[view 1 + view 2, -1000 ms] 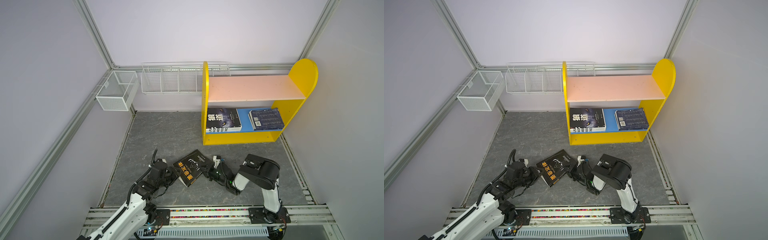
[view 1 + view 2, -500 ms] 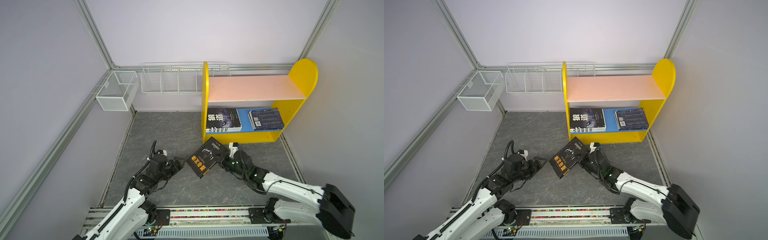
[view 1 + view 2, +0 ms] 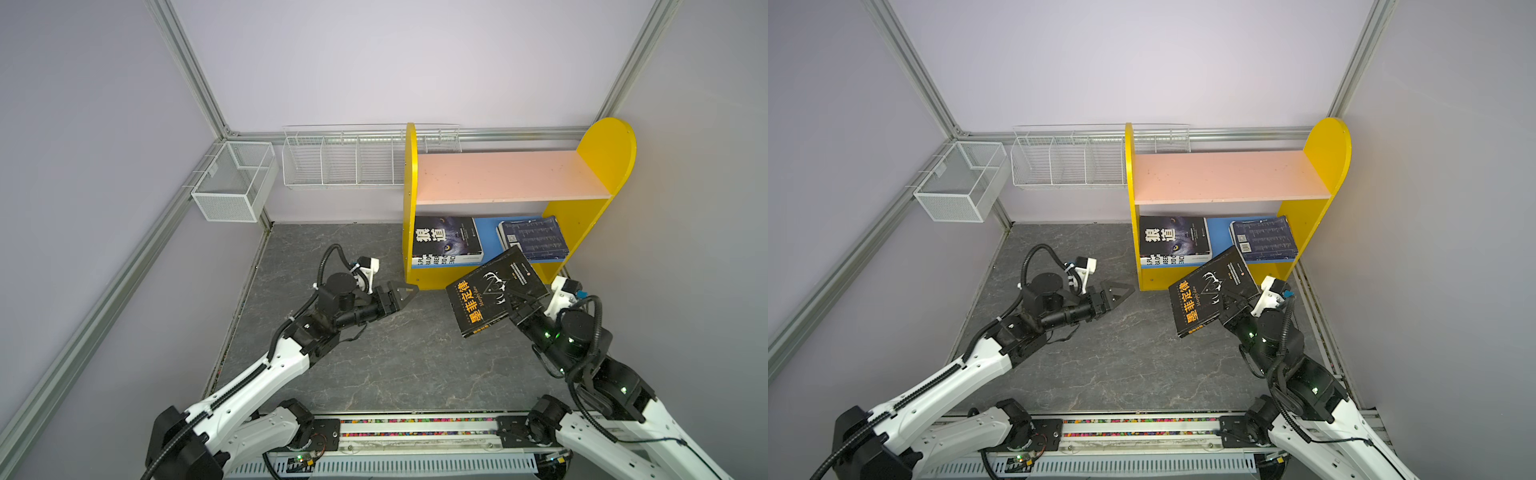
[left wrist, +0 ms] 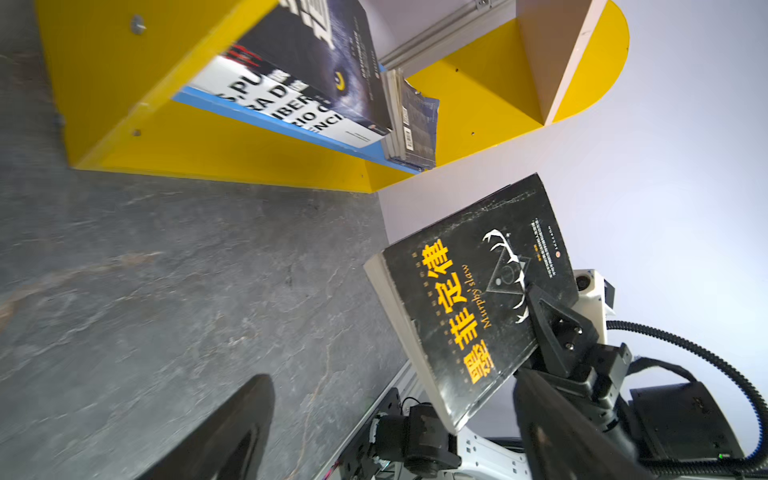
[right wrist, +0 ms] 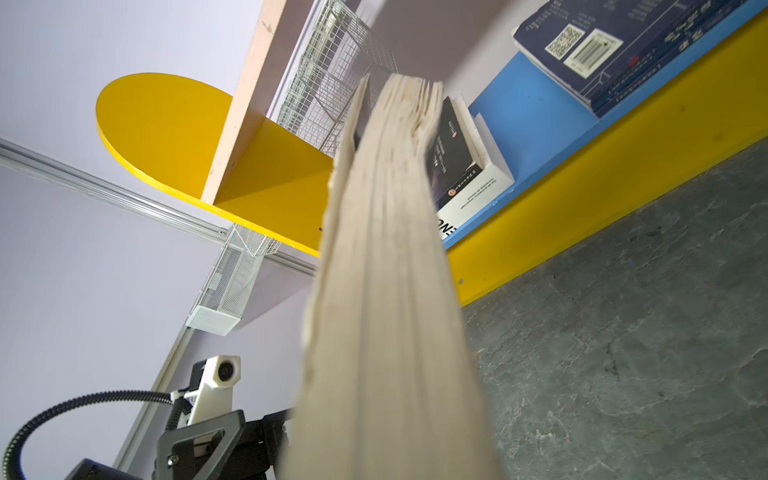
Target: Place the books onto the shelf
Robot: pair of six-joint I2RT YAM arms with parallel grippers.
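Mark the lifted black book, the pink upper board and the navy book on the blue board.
black book (image 3: 486, 291), in a top view, centre of front cover.
pink upper board (image 3: 507, 176), in a top view, bare top face.
navy book (image 3: 536, 239), in a top view, centre of back cover.

Black book (image 3: 478, 297) aloft, tilted, before yellow shelf (image 3: 604, 145); more books (image 3: 446, 239) inside

Pale lilac walls (image 3: 374, 62), aluminium corner rails (image 3: 187, 70), grey marbled floor (image 3: 395, 361), white wire baskets (image 3: 340, 162) on back wall.
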